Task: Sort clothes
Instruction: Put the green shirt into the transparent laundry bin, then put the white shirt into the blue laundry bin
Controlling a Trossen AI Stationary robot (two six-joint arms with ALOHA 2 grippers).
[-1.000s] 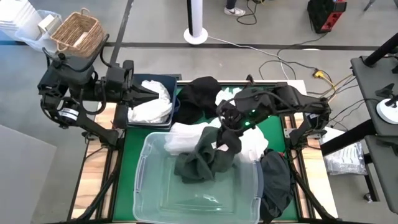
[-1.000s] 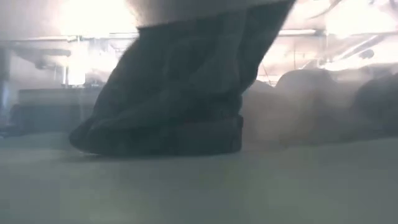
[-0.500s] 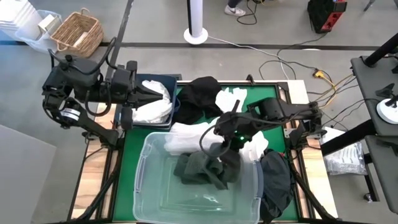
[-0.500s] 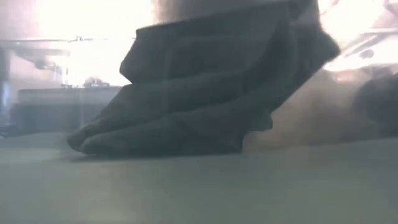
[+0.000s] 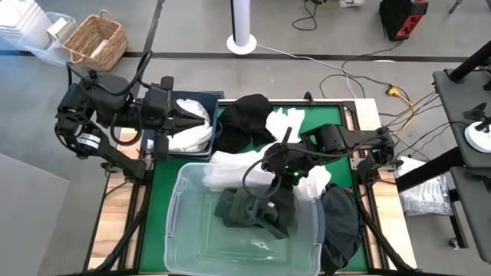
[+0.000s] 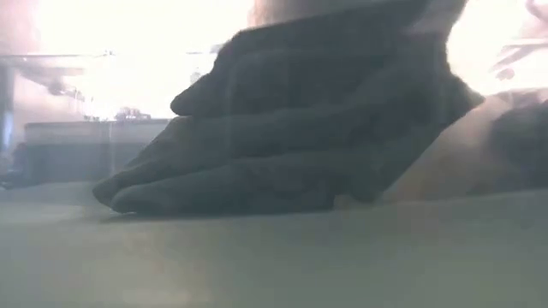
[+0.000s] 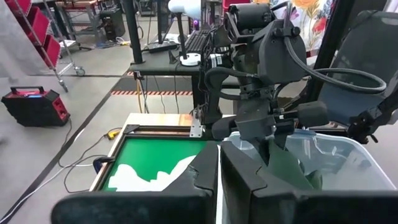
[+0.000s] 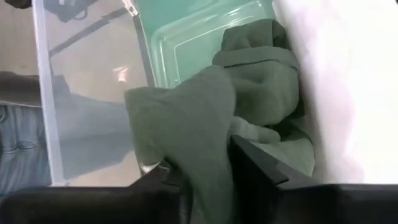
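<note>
A dark green garment (image 5: 257, 211) lies heaped in the clear plastic tub (image 5: 175, 207), toward its far right. My right gripper (image 5: 275, 184) stands just above it, tipped steeply down, with a bunch of the green cloth (image 8: 205, 118) between its fingers. The low view shows the garment (image 6: 282, 145) resting on the tub floor. My left gripper (image 7: 219, 174) is shut on nothing and hovers over the white clothes (image 5: 192, 134) in the navy bin (image 5: 209, 98). More clothes, black (image 5: 245, 115) and white (image 5: 230, 165), lie on the green mat. My right gripper has a bunched upper fold of the green garment (image 8: 208, 168) between its two fingers (image 8: 255, 165). The fingers slant down into the tub from the table's far right. The cloth hangs slack below them, and its bulk lies heaped on the tub floor.
White garments (image 5: 314, 180) lie beside the tub's far right corner. A dark one (image 5: 341, 222) hangs over the table's right side. The tub's near half (image 5: 245, 253) holds nothing. A wicker basket (image 5: 96, 38) stands on the floor beyond the left arm.
My right gripper has gone down toward the tub and tipped further downward, carrying the green garment. The garment, which hung stretched below the fingers, has sunk and now lies crumpled and spread on the tub floor.
</note>
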